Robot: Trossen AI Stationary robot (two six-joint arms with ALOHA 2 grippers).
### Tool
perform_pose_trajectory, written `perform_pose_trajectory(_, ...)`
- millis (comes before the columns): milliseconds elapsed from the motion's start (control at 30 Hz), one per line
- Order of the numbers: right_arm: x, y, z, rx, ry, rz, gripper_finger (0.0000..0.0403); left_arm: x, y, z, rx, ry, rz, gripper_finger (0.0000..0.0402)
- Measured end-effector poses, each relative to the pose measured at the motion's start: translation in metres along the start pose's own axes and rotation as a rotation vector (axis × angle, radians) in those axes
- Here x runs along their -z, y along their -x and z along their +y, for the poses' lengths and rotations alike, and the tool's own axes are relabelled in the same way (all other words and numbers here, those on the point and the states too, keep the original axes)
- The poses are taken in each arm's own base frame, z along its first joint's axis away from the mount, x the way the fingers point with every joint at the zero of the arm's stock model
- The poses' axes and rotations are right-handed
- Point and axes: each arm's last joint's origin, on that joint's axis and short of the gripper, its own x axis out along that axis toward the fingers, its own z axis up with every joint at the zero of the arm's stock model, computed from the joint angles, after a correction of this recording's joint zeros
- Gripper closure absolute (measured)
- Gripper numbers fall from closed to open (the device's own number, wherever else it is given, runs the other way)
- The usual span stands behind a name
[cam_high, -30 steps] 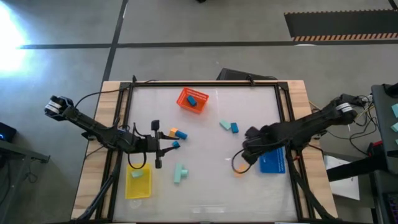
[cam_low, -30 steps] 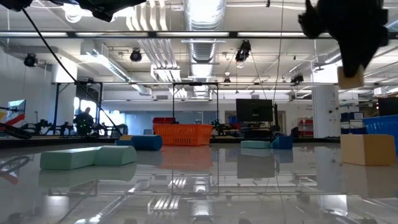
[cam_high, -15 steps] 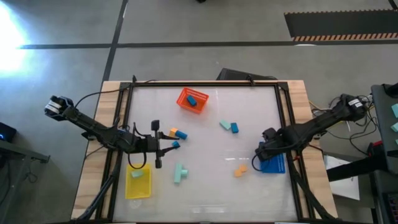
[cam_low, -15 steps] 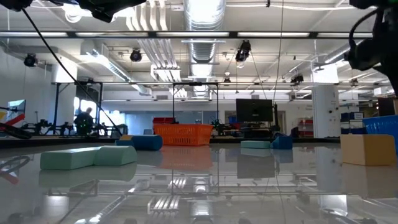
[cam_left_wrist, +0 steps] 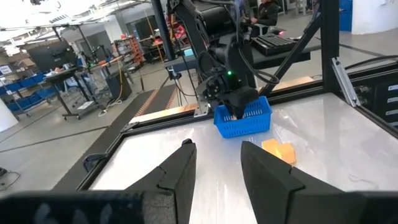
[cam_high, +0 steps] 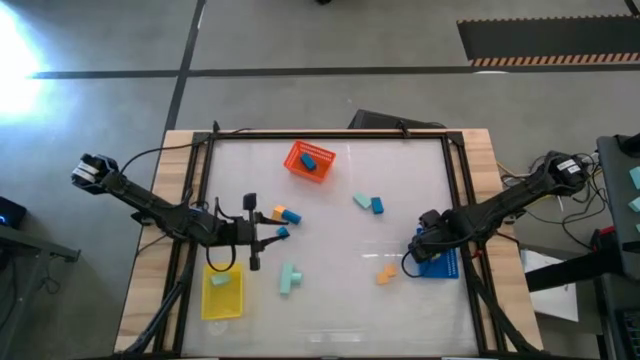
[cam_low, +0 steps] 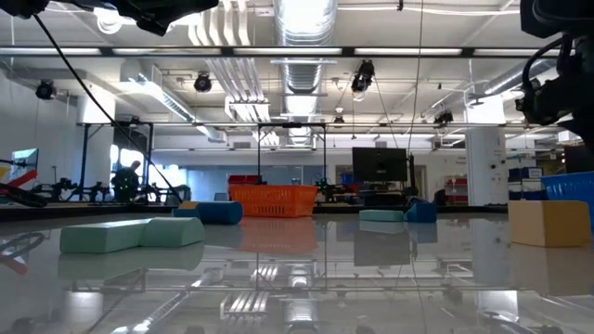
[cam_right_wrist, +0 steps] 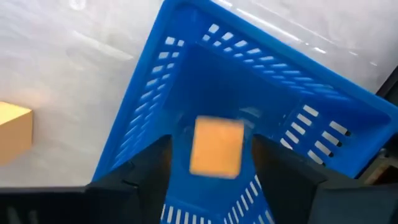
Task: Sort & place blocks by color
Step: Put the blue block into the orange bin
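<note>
My right gripper (cam_high: 420, 248) hangs open over the blue tray (cam_high: 443, 264). In the right wrist view a blurred orange block (cam_right_wrist: 216, 147) shows between its fingers (cam_right_wrist: 149, 163), with tray blue visible on both sides of it. Whether the block rests on the tray floor I cannot tell. Another orange block (cam_high: 387, 271) lies on the table left of that tray. My left gripper (cam_high: 255, 237) waits open near the yellow tray (cam_high: 222, 293), which holds a mint block (cam_high: 221, 281). The orange tray (cam_high: 310, 163) holds a blue block (cam_high: 311, 157).
Loose on the table are a mint and blue pair (cam_high: 368, 203) at mid-table, an orange and blue pair (cam_high: 286, 214), a small blue block (cam_high: 283, 232) and a mint T-shaped piece (cam_high: 290, 277). A black frame (cam_high: 330, 137) borders the table.
My right gripper, carrying an orange block under its fingers, has moved from beside the loose orange block toward the table's right edge and now stands over the blue tray. The loose orange block has stayed on the table.
</note>
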Motion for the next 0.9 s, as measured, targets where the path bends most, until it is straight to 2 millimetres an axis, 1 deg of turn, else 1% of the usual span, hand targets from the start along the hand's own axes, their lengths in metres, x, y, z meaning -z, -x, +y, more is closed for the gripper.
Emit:
perform_pose_trajectory(100,0.0,0.006,0.003,-0.019,0.001,0.006,0.0181,0.0,0.0,0.0,0.0,0.003,0.0,0.029)
perform_pose_trajectory(200,0.0,0.017,0.01,-0.059,0.014,0.002,0.018,0.001,0.0,0.0,0.0,0.005,0.003,0.029)
perform_pose_trajectory(300,-0.001,0.03,0.017,-0.102,0.041,-0.053,0.0183,0.001,0.0,0.0,-0.004,0.03,0.003,0.029)
perform_pose_trajectory(467,-0.005,0.049,0.026,-0.152,0.125,-0.236,0.0191,0.002,0.0,0.003,-0.081,0.064,0.018,0.029)
perform_pose_trajectory(600,-0.009,0.063,0.032,-0.152,0.225,-0.418,0.0198,0.005,-0.001,0.003,-0.152,0.114,0.04,0.029)
perform_pose_trajectory(800,-0.016,0.078,0.044,-0.154,0.395,-0.699,0.0207,0.017,-0.01,0.0,-0.226,0.264,0.087,0.029)
perform_pose_trajectory(900,-0.018,0.084,0.052,-0.175,0.504,-0.795,0.0213,0.024,-0.017,-0.001,-0.245,0.303,0.144,0.0298)
